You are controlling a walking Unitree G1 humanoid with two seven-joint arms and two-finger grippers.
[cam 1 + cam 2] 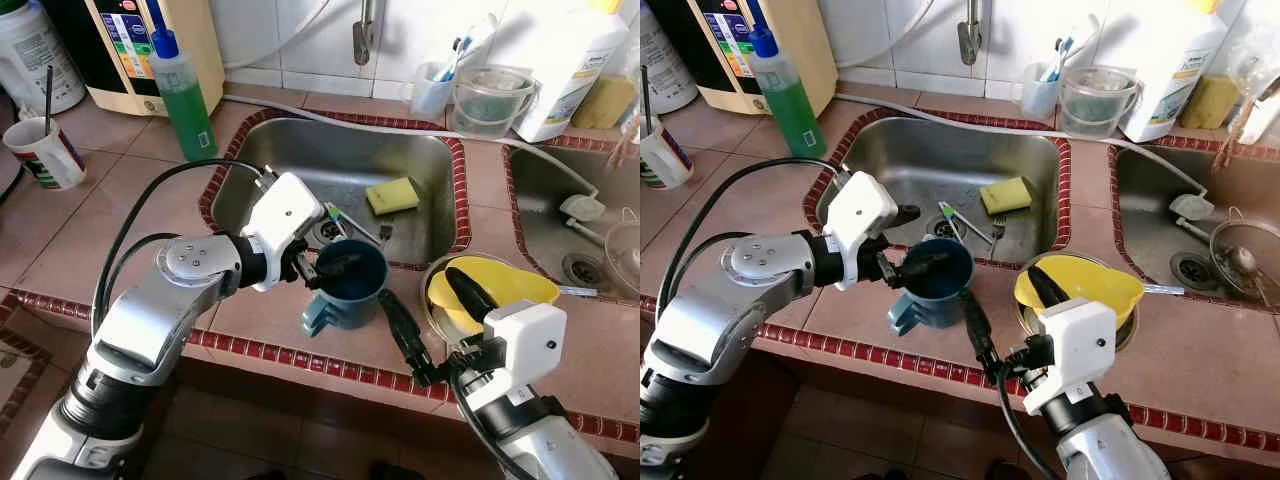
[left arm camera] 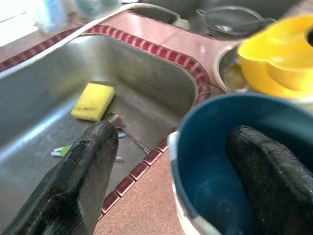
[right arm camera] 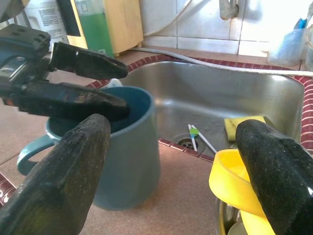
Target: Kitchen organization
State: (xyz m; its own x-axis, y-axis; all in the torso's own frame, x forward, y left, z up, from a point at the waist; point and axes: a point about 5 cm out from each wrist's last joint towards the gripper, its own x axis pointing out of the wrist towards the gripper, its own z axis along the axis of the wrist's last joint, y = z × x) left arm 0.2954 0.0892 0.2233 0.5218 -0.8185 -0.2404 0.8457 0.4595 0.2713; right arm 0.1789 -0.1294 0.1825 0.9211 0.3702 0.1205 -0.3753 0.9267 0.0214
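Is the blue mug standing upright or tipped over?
Upright: the blue mug stands on the counter, mouth up, the left gripper straddling its rim, one finger inside.

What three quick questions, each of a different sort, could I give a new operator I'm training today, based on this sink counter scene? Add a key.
1. True or false: the blue mug stands inside the sink.
2. Multiple choice: the left gripper has A) both fingers outside the mug, B) one finger inside the mug and one outside, C) both fingers on the yellow sponge.
3. Fill in: the right gripper is open beside the ____ bowl.

Key: 1 false, it stands on the counter at the sink's front edge; 2 B; 3 yellow.
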